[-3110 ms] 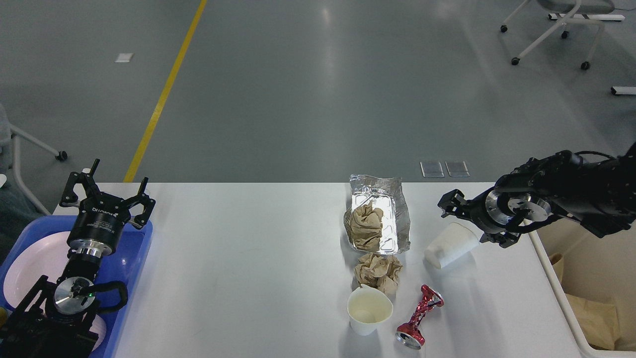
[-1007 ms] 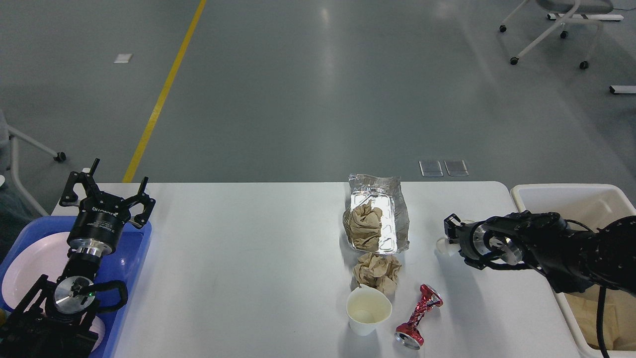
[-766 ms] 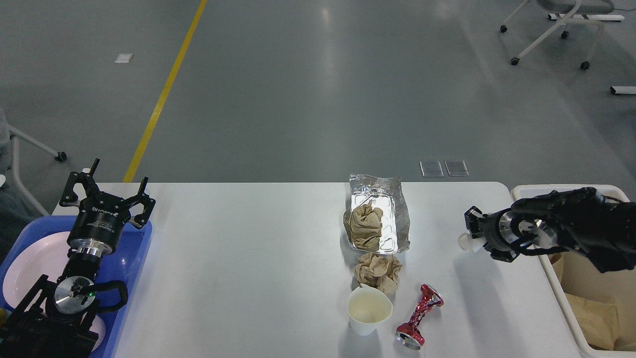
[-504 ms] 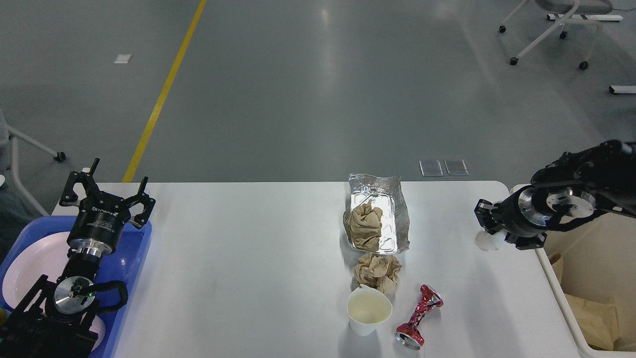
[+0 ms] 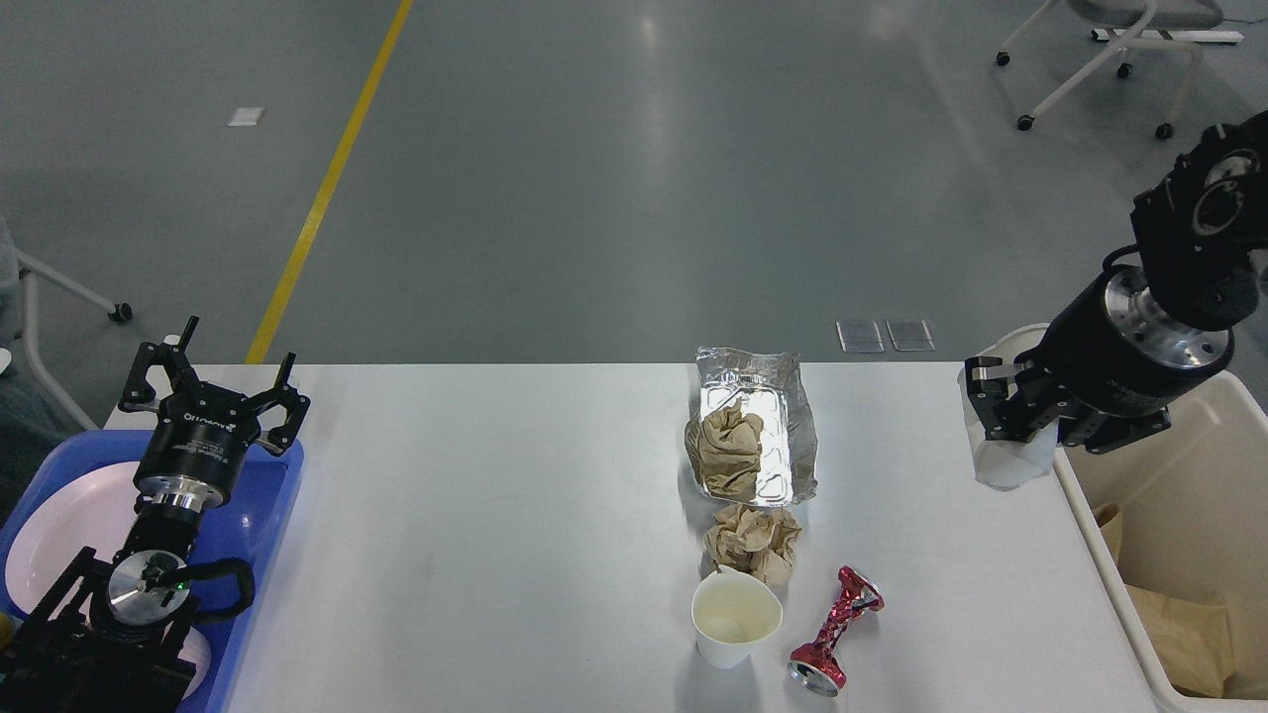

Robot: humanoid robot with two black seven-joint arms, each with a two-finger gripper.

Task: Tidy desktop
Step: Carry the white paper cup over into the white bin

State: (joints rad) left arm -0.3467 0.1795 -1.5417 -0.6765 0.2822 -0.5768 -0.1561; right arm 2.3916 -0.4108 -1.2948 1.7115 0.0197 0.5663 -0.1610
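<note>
The desktop point(image 5: 495, 515), a broad white surface with rounded corners, fills the lower half of the view. Near its middle lies a crumpled foil tray point(image 5: 758, 421) with a wad of brown paper point(image 5: 726, 451) inside; just in front of it sits a second brown paper wad point(image 5: 753, 540), touching the rim of an upright white paper cup point(image 5: 735, 619). Just right of that cup lies a crushed red can point(image 5: 834, 634) on its side. The right gripper point(image 5: 1003, 416) hangs over the right edge of the surface, clenched on a squashed white paper cup point(image 5: 1008, 460) that points downward, beside the cream bin point(image 5: 1204, 475), which holds brown paper point(image 5: 1179, 624) at its bottom. The left gripper point(image 5: 210, 381) stands at the far left with its fingers spread apart and nothing between them, above a blue tray point(image 5: 272, 495) that carries a white plate point(image 5: 59, 525). White lettering runs across the left gripper's black body, seen upside down and too small to read with certainty. Beyond the surface, a yellow line point(image 5: 327, 188) crosses the grey floor, and a wheeled chair base point(image 5: 1100, 59) stands at the upper right.
</note>
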